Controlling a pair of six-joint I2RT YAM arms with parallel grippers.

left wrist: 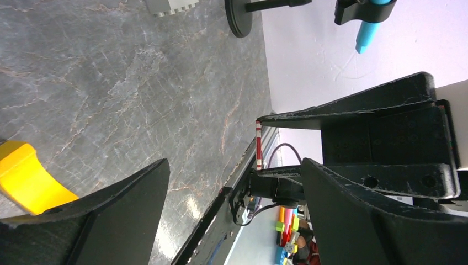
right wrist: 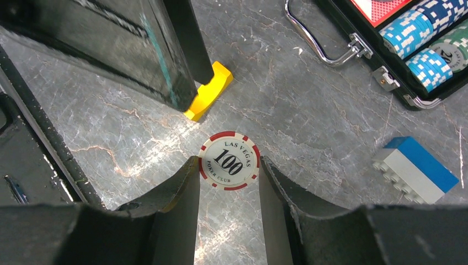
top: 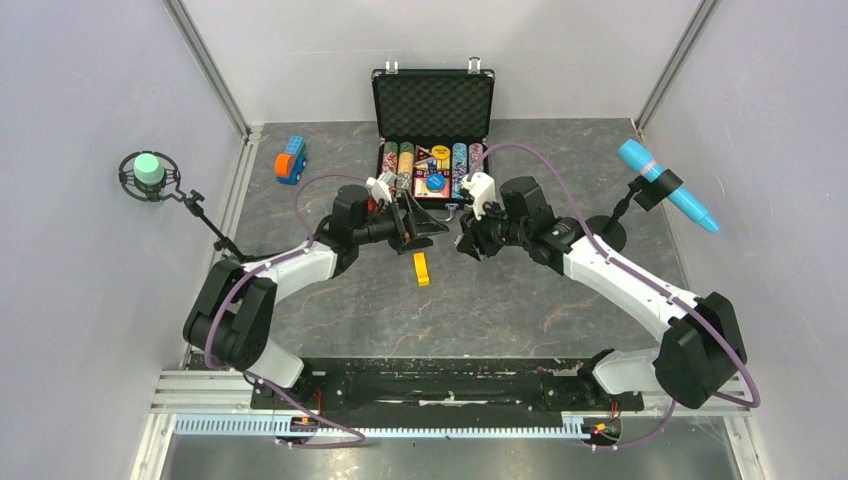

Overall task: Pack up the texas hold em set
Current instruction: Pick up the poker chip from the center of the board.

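— Where's the set?

— The small black rectangular briefcase lies open at the back middle of the grey marbled table. Its lid is raised and lined with grey egg-crate foam. Rows of coloured poker chips fill the tray, and the silver metal handle is on the side nearest the arms.

— Anything readable?

— One round white poker chip with red edge marks reads "LAS VEGAS", "100" and "POKER CLUB". Inside the case, a green-edged chip shows a number beginning with 2, but the rest is cut off.

— And where's that 100 chip?

— Outside the case, in front of it, between the fingertips of the right gripper. The jaws are closed on its rim. It's clear of the table.

— The left gripper?

— The left gripper has its jaws spread wide with nothing between them. It is just left of the right one. A yellow plastic block lies on the table near both. A blue-topped white toy brick sits near the case's front corner.
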